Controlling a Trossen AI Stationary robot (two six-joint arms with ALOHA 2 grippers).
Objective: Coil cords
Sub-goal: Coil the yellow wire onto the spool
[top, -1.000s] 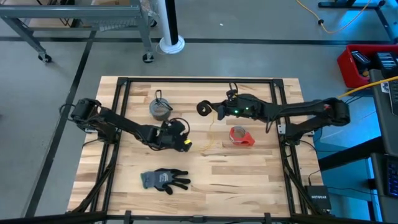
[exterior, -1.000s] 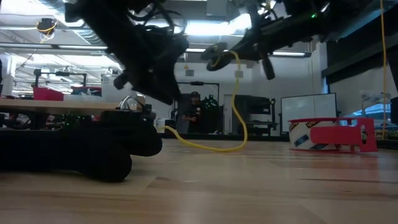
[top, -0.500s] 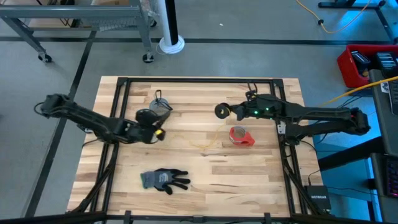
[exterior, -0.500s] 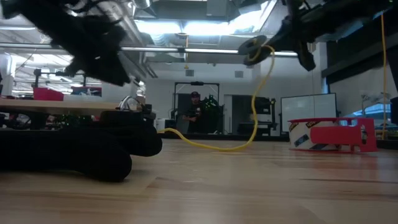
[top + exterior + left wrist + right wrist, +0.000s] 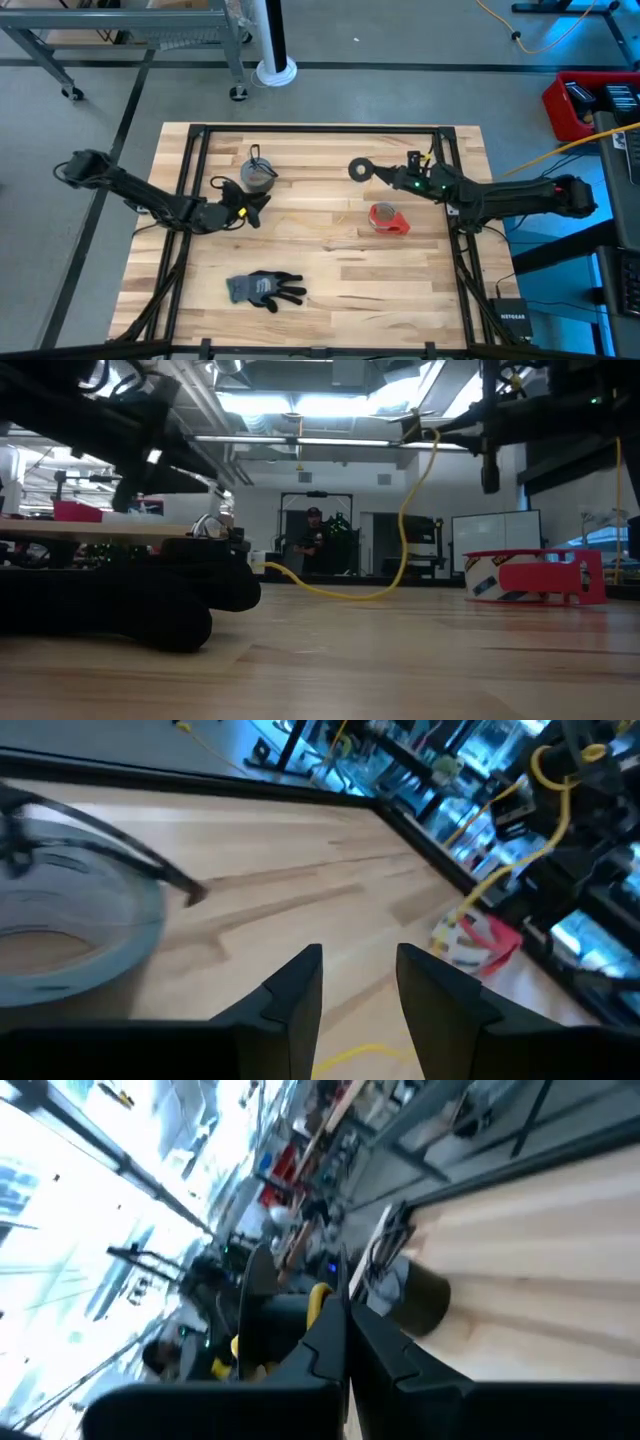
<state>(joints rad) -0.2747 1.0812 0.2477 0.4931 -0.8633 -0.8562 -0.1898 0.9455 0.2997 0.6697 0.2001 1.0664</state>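
On the wooden table (image 5: 330, 290), the yellow cord (image 5: 405, 530) hangs from the right gripper (image 5: 362, 169), its fingers pinched together, down beside the red tape roll (image 5: 387, 218), so the empty, parted left gripper (image 5: 252, 205) should catch the slack.

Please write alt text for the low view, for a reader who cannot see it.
A yellow cord hangs from the right end effector, high above the wooden table, curves down to the tabletop and runs away toward the left. A red tape roll sits at right, and a dark glove fills the left foreground.
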